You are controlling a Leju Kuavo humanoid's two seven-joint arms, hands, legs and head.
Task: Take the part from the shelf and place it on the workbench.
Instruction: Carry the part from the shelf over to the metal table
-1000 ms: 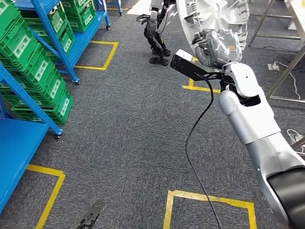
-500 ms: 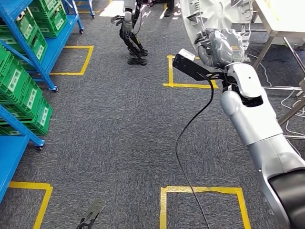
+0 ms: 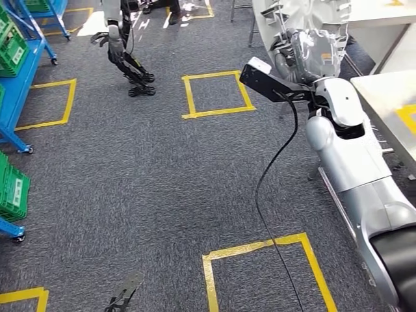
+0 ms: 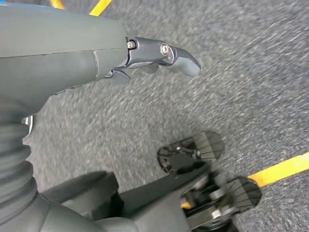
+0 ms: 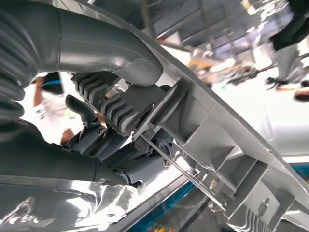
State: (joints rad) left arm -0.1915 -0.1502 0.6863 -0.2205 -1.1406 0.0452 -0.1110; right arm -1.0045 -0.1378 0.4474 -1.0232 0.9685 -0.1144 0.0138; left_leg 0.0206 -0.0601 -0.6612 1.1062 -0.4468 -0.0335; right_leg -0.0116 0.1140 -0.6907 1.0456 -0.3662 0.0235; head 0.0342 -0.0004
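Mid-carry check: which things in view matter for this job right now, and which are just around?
Job:
- part, large grey ribbed piece, held up by the right hand
- workbench, pale top, at the right

Just around:
- blue shelf with green crates, at the left
- yellow tape squares on the carpet
- another robot standing ahead
- left hand, hanging over the floor

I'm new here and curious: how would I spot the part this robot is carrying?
Follow the big silver right arm rising from the lower right of the head view to the right hand at its top. The part held there is a large pale grey round disc with ribs, unlike the flat white workbench beside it.
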